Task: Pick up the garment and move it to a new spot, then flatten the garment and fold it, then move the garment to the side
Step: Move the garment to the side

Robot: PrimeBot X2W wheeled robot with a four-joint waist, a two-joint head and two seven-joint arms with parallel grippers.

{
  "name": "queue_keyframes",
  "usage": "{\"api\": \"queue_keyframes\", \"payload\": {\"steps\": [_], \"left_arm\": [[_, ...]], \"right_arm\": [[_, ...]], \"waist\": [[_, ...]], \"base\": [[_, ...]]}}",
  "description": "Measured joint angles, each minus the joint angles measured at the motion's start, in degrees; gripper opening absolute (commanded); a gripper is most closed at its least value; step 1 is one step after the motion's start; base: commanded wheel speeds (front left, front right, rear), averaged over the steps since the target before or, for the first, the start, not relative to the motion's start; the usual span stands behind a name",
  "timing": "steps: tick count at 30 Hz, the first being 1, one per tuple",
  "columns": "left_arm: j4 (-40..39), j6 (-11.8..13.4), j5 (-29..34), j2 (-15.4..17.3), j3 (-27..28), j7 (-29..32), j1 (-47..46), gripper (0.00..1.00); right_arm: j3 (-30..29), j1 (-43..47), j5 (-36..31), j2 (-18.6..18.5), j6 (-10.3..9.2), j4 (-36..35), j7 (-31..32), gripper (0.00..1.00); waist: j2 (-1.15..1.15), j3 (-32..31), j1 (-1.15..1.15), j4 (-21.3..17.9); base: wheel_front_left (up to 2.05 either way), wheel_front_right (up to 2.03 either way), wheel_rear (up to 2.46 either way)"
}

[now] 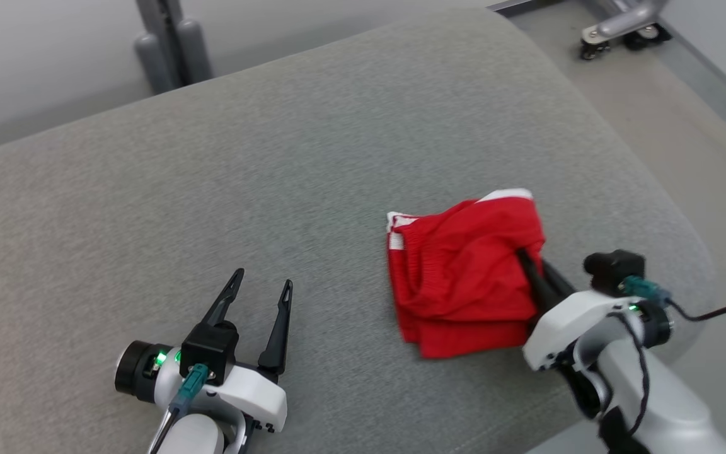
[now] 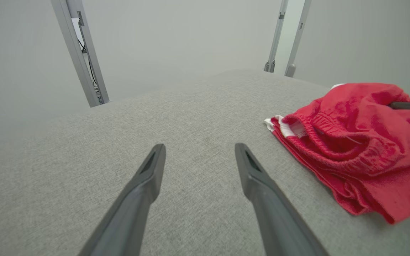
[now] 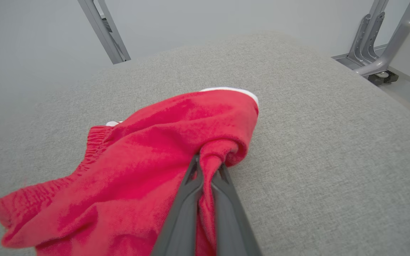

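The garment (image 1: 460,277) is a red pair of shorts with white trim, folded into a small bundle on the grey padded surface (image 1: 275,164), right of centre. My right gripper (image 1: 522,255) is shut on the bundle's right edge, a fold of red cloth pinched between its tips. In the right wrist view the garment (image 3: 148,170) bunches up around the right gripper (image 3: 208,165). My left gripper (image 1: 262,287) stands open near the front, to the left of the garment, with nothing between its fingers. From the left wrist, the left gripper (image 2: 199,153) hovers over bare fabric, the garment (image 2: 354,142) to its right.
The padded surface drops off at its rounded right edge (image 1: 672,208) onto the floor. A wheeled metal leg (image 1: 621,25) stands at the far right, and grey frame posts (image 1: 167,44) rise behind the far edge.
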Motion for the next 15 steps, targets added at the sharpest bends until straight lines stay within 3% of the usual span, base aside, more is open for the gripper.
{"api": "queue_keyframes", "payload": {"steps": [15], "left_arm": [[-0.67, -0.69, 2.2, 0.01, 0.47, 0.0, -1.58, 1.0]], "right_arm": [[-11.26, -11.26, -11.37, -13.91, 0.01, 10.15, 0.0, 0.0]], "waist": [[0.0, 4.81, 0.0, 12.14]], "base": [[0.0, 0.0, 0.0]]}}
